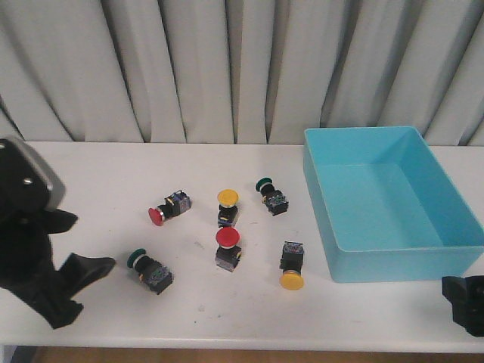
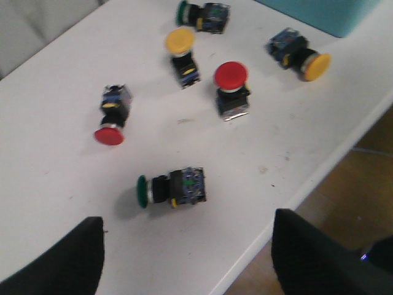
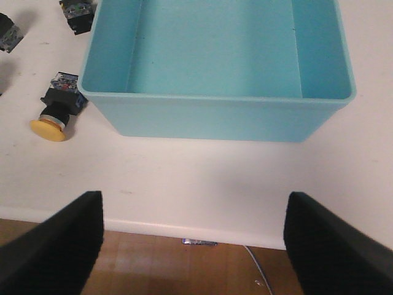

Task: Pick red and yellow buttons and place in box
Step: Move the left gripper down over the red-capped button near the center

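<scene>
The left gripper hangs with its jaws spread wide and nothing between them, over the near-left part of the white table. The right gripper is likewise spread and unloaded; in its wrist view the jaws straddle the near table edge, with floor visible below it.

**Left jaws**
- The near green button lies on its side just ahead of the jaw gap, cap toward the left finger. Bare table surrounds it on all sides.
- The left red button lies on its side further ahead, well apart from the green one.
- The centre red button stands cap up, beyond the green button.
- The centre yellow button stands just behind it; the two are near each other but apart.
- The far green button lies beyond these.
- The table edge runs close past the right finger.

**Right jaws**
- The box sits straight ahead of the jaw gap, its near wall parallel to the table edge. A strip of bare table lies between wall and edge. Nothing shows on the visible part of its floor.
- The near yellow button lies on its side just beside the box's near-left corner, cap toward the table edge, not touching the wall.

In the front view, all six buttons lie left of the box; open table separates each from its neighbours.
</scene>
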Robot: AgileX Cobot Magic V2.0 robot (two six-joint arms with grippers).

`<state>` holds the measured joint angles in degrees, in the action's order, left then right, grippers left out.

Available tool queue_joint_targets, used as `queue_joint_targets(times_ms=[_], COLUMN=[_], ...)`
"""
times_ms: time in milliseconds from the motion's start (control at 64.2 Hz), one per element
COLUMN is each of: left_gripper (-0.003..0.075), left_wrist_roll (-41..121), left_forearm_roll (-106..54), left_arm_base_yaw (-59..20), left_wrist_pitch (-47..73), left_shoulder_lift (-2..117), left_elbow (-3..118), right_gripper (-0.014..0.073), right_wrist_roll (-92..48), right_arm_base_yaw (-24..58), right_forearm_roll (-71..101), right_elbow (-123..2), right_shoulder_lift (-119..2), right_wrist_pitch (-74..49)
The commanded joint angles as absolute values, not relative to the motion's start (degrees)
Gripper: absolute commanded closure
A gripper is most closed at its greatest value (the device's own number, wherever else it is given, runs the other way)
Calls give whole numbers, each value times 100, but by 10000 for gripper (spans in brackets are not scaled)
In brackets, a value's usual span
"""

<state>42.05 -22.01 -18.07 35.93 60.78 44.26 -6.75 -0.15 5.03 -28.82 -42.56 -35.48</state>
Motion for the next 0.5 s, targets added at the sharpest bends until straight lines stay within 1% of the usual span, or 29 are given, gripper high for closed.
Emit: queue_joint_targets(times_ms=[0, 125, 311, 405, 483], left_gripper=[183, 183, 183, 183, 183], left_wrist_roll=[5002, 5743, 6104, 5983, 5445], left_forearm_roll=[-2640, -2645, -2633, -2753, -3029], left_arm_base_yaw=[-2114, -2431, -2801, -2917, -2981], left_wrist_pitch=[3421, 3446, 3299, 3133, 3094], left_shoulder_lift=[6561, 7223, 8245, 8690, 9019], left_elbow=[4841, 5180, 5797, 6121, 6423], right_gripper=[1, 1, 1, 1, 1], right_wrist_roll=[-718, -718, -718, -718, -718], right_arm_base_yaw=[-41, -41, -41, -41, -41], right_forearm_roll=[522, 522, 535, 585, 627], right_elbow=[-3070, -3070, -3070, -3070, -3070], right_shoulder_lift=[-4277, -4277, -4277, -4277, -4277], right_wrist_pitch=[-3264, -3270, -3270, -3270, -3270])
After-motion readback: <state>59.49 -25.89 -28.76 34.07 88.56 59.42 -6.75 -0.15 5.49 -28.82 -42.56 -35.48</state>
